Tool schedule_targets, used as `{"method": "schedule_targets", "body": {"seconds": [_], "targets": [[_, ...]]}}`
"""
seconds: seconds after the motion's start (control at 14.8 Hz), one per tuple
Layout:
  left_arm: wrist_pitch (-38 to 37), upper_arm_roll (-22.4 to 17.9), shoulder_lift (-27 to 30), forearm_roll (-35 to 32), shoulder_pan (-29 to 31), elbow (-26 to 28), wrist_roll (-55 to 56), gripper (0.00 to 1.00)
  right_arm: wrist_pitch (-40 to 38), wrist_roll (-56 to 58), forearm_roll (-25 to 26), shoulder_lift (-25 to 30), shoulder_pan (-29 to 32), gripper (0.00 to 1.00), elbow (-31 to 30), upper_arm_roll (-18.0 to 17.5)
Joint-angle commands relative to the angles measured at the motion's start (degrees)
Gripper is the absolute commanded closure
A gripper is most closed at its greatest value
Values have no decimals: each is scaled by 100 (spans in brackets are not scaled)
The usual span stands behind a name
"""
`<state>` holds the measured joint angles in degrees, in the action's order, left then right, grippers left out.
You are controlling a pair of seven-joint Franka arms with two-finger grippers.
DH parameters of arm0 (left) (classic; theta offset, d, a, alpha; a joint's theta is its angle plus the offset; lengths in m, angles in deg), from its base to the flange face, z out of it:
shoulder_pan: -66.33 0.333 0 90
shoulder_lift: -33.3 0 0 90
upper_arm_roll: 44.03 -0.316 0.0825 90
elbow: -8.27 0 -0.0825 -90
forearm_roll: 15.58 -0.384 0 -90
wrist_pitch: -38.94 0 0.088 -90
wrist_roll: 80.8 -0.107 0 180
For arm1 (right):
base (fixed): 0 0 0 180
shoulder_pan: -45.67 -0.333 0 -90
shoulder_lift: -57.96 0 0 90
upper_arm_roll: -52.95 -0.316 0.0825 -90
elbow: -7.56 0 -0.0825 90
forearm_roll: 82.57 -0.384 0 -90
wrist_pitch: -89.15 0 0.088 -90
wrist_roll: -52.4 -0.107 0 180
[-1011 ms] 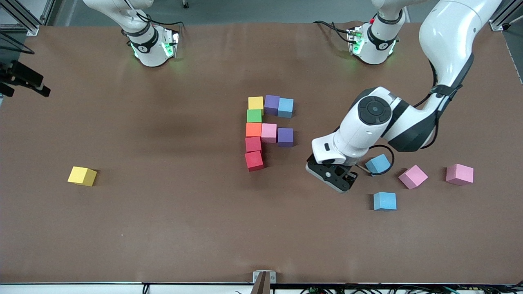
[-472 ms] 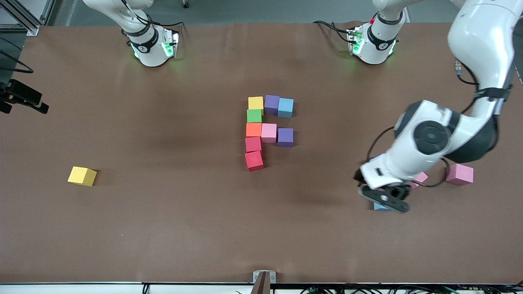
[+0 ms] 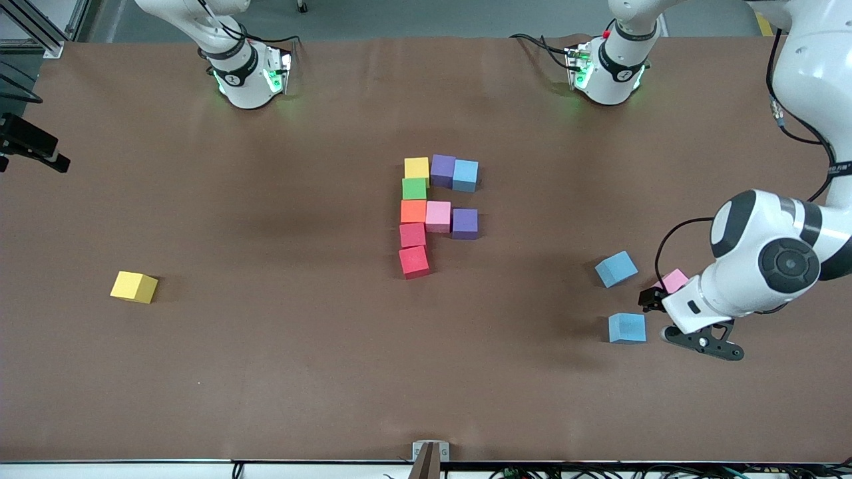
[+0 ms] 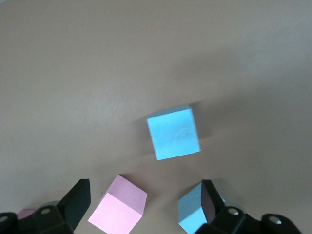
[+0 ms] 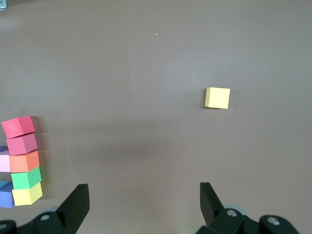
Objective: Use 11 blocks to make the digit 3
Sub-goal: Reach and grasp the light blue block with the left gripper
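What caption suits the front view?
Half-built digit 3 mid-table; left claw, open, hovers beside a loose blue block.

You see matte, foam-like blocks (image 3: pixel 426 213) on a smooth, dull brown table (image 3: pixel 266 372); the left arm (image 3: pixel 765 266) wears glossy white plastic shells.

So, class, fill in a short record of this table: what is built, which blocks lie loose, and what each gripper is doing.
built figure: nine touching blocks mid-table, bottom bar missing
loose blue blocks: two, toward the left arm's end
loose pink blocks: two, one partly and one wholly hidden by the left arm
loose yellow block: one, toward the right arm's end
left gripper: fingers open, empty, beside the nearer blue block
right gripper: fingers open, empty, waiting
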<state>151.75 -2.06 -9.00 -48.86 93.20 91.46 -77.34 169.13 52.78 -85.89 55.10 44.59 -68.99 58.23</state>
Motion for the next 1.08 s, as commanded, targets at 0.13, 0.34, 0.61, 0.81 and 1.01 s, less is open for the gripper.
{"method": "schedule_targets", "body": {"seconds": [0.13,0.34,0.61,0.81,1.01], "targets": [[284,-83,-339,6,-174,-84,1391,0,913,-3,156,1006,11,0,-1495,-45],[732,-249,-603,-20,-174,-102,2175,0,896,23,112,971,20,0,-1346,-36],[962,-391,-718,23,-243,-110,2282,1,914,23,155,945,20,0,-1249,-36],[989,-400,-745,41,-349,-154,2353,5,949,23,155,901,12,0,-1205,-36],[1147,-400,-788,50,-402,-154,2344,6,958,15,103,709,47,0,-934,-27]]}}
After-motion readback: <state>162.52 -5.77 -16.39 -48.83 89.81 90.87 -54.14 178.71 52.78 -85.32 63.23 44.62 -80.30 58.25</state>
